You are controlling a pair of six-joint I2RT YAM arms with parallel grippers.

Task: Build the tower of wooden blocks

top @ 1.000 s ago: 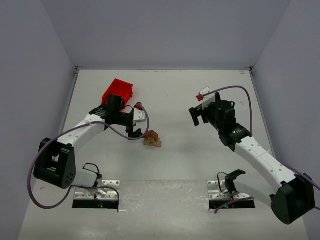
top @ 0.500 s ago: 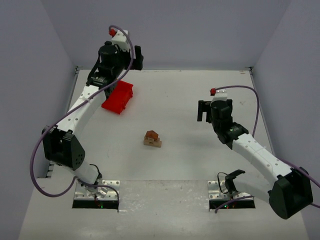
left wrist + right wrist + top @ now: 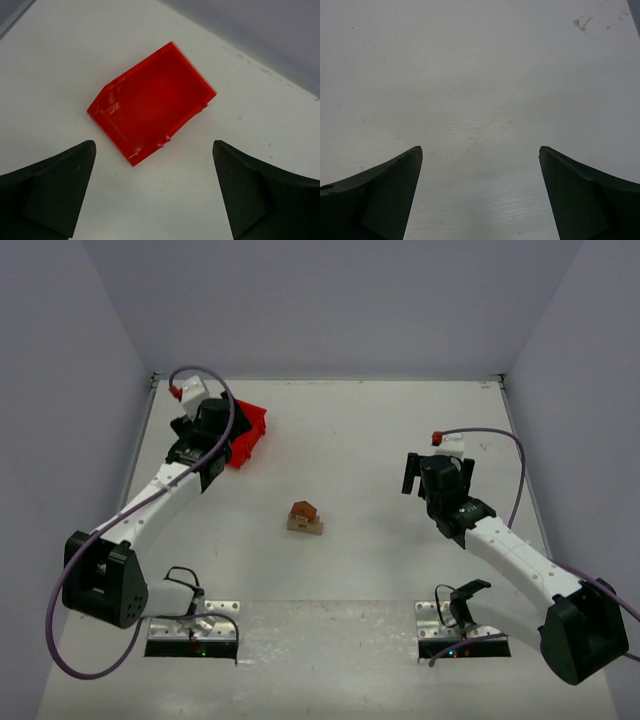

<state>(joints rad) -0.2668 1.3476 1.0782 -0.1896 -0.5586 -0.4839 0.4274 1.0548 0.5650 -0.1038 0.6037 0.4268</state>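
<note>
The wood block tower (image 3: 305, 517) stands mid-table in the top view: a pale tan base with a darker reddish-brown wedge on top. Neither wrist view shows it. My left gripper (image 3: 220, 443) is at the back left, well away from the tower, and its jaws are open. In the left wrist view the left gripper (image 3: 153, 146) holds nothing, with only table and a red bin beyond its dark fingers (image 3: 55, 192). My right gripper (image 3: 438, 466) is to the right of the tower and apart from it. In its own view the right gripper (image 3: 480, 149) is open over bare table.
A red plastic bin (image 3: 246, 433) lies at the back left, right beside the left gripper; it looks empty in the left wrist view, where the red bin (image 3: 152, 102) fills the middle. Grey walls close the table on three sides. Both arm bases (image 3: 190, 625) sit at the near edge.
The left arm left the tower, swung up to the back, then came to hang high beside the red bin. The right arm drew back slightly to the right. The tower has not moved.
</note>
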